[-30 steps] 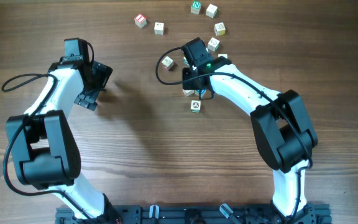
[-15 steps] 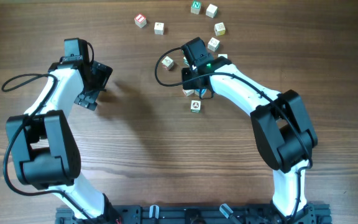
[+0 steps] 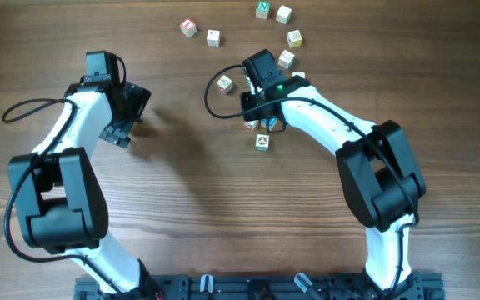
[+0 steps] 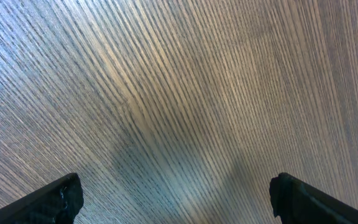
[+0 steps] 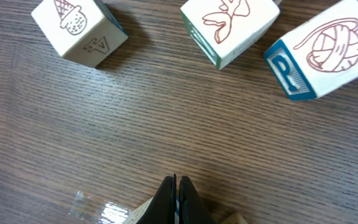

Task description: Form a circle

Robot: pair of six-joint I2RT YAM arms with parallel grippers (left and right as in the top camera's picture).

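Pale wooden letter cubes, the circle's pieces, lie scattered at the table's far middle with no ring formed. One is a red-faced cube (image 3: 189, 27), another a green-faced cube (image 3: 262, 9), and a third cube (image 3: 262, 142) lies nearest me. My right gripper (image 3: 262, 118) (image 5: 178, 183) is shut and holds nothing, low over the wood among them, with pale cube edges (image 5: 143, 213) right beside its fingers. Ahead of it lie an ice-cream cube (image 5: 79, 28), a green-sided cube (image 5: 229, 28) and a blue P cube (image 5: 325, 53). My left gripper (image 3: 127, 112) (image 4: 176, 190) stands open over bare wood, far from the cubes.
More cubes (image 3: 294, 38) curve along the back right, and one cube (image 3: 224, 82) sits left of my right wrist beside a black cable loop (image 3: 211, 96). A shiny patch (image 5: 104, 210) lies on the wood near the right fingers.
My right gripper has shifted slightly left among the cubes, staying shut. The left arm has not moved.
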